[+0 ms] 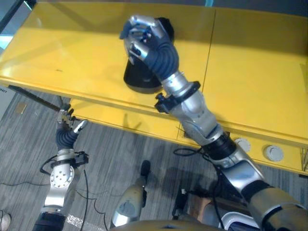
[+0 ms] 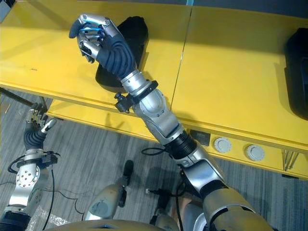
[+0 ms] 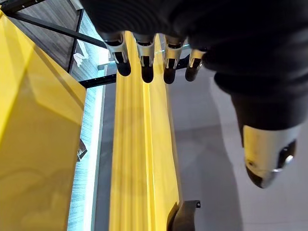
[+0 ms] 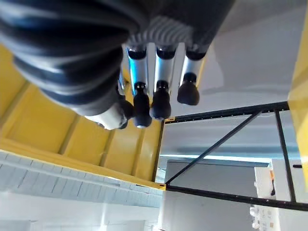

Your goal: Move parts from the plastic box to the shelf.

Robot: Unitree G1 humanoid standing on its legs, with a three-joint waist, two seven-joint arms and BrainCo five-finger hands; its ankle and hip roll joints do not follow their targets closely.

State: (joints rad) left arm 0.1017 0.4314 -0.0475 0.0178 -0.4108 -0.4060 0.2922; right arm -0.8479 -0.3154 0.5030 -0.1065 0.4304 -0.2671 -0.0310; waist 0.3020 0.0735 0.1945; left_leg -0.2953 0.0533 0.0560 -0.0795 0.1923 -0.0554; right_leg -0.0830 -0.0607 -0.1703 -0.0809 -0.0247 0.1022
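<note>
Grey wood-patterned floor [image 1: 120,159] lies nearest, below the yellow shelf [image 1: 72,43] that spans the head views. Low at the left, over that floor and just in front of the shelf's front edge, hangs the left robot hand [image 1: 70,126]; its wrist view shows the fingers [image 3: 144,60] straight in a row with the thumb [image 3: 264,159] apart, so it is open and holds nothing. Along the shelf's front face, toward the right, sit two round white knobs [image 2: 222,144], side by side.

Further in, the right arm reaches up over the shelf top. The right robot hand [image 2: 94,36] is raised above the surface with its fingers curled inward toward the palm; in its own wrist view the dark fingertips [image 4: 161,103] bend down together with the thumb close beside them, and nothing shows between them, so it is closed on nothing. Just behind and below that hand a black part [image 1: 142,79] rests on the shelf top, beside the seam between two shelf panels. The hand is above it, and I cannot tell whether they touch.

At the far right edge of the right eye view, the rim of a black box [image 2: 298,72] lies on the shelf, well apart from the black part.
</note>
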